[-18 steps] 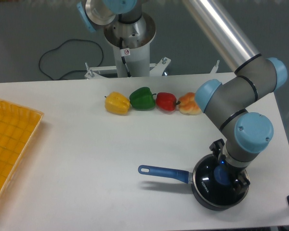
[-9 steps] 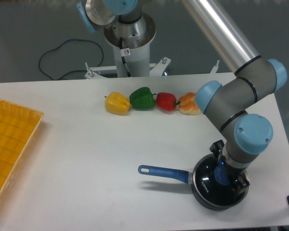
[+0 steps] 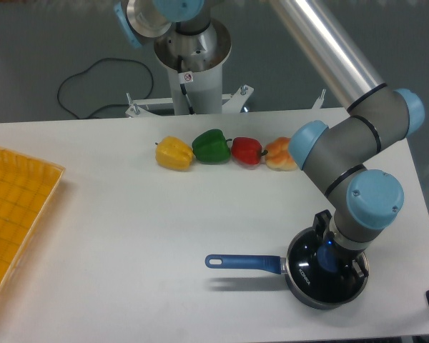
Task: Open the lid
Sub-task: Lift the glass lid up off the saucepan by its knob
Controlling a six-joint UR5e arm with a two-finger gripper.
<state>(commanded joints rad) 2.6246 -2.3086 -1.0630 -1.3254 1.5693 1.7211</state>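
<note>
**Glass lid on the pan, gripper down over its knob**

At the far left a yellow tray runs off the edge of the view; its gridded floor looks mostly bare, with only a small reddish speck at the very border that is too cut off to name. Along the back of the white table sit four items in a row, each touching or nearly touching the next: yellow pepper, green pepper, red pepper and a golden bread roll partly hidden by the arm.

Toward the front right stands the dark saucepan, its blue handle pointing left. The lid sits on top of it, closed. What the pan holds cannot be seen through the glass from here.

The gripper is lowered onto the middle of the lid, around the blue knob. The fingers show on either side of the knob, but the wrist hides the fingertips, so whether the jaws have closed on it cannot be told.

As a judgement: glass with a metal rim will be stiff, fairly heavy for its size, slippery and breakable. The knob is the only sound place to grip; a firm, centred hold and a straight lift should keep it from tilting or dragging the pan
</note>
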